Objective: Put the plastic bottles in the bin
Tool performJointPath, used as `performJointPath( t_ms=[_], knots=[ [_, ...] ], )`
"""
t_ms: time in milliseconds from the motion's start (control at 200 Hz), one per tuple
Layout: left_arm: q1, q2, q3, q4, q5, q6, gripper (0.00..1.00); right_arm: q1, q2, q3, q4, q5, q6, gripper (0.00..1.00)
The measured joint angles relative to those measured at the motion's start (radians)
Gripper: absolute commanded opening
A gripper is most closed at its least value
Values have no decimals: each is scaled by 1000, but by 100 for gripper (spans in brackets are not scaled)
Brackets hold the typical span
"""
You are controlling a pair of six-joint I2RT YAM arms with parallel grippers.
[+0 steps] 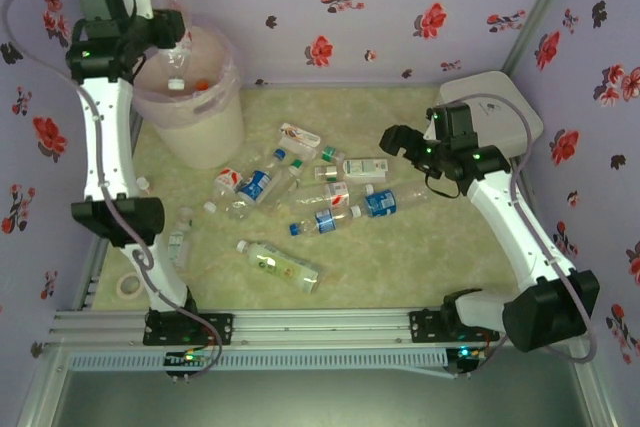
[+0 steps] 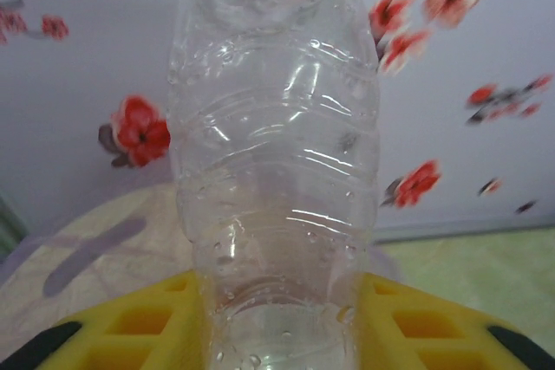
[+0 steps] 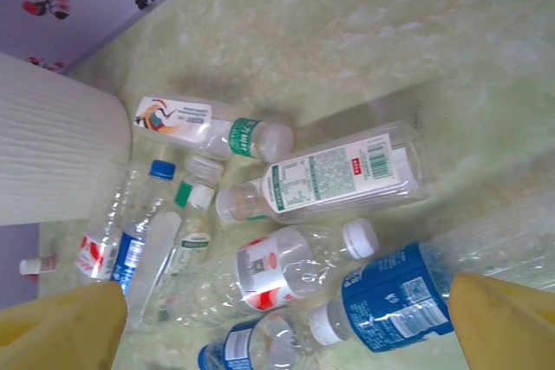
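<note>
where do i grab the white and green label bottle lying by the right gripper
Take the white-and-green-labelled bottle across its labelled middle, straight down from above, jaws across its width. It lies flat on its side and the body is evenly round there. The red-labelled bottle lies close beside its neck half, so favour the base end.

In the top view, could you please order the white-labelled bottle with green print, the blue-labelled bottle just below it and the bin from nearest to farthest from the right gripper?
1. The white-labelled bottle, lying just in front of the right gripper.
2. The blue-labelled bottle, slightly nearer the arm bases.
3. The bin, far off in the back left corner.
</note>
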Motion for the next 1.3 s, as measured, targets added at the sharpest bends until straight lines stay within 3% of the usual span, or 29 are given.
performJointPath(
  t_ms=[140, 375, 460, 565, 755, 845, 985, 1300],
  knots=[
    [0, 111, 4, -85, -19, 71, 0, 0, 27, 31, -40, 33, -35, 96],
    [2, 147, -89, -113, -23, 115, 0, -21, 74, 47, -53, 84, -82, 96],
    [2, 162, -102, -113, -20, 116, 24, -33, 113, 58, -54, 92, -92, 96],
    [2, 168, -138, -106, -18, 118, 45, -37, 150, 59, -59, 125, -88, 99],
    [2, 173, -153, -111, -20, 126, 79, -78, 186, 57, -114, 183, -79, 99],
    [2, 173, -153, -113, -23, 138, 90, -93, 185, 42, -111, 200, -53, 99],
    [3, 172, -153, -119, -40, 150, 99, -94, 200, 21, -122, 221, 0, 99],
    [4, 124, -151, -156, -134, 191, 100, -94, 206, -105, -119, 289, 280, 96]
  ],
)
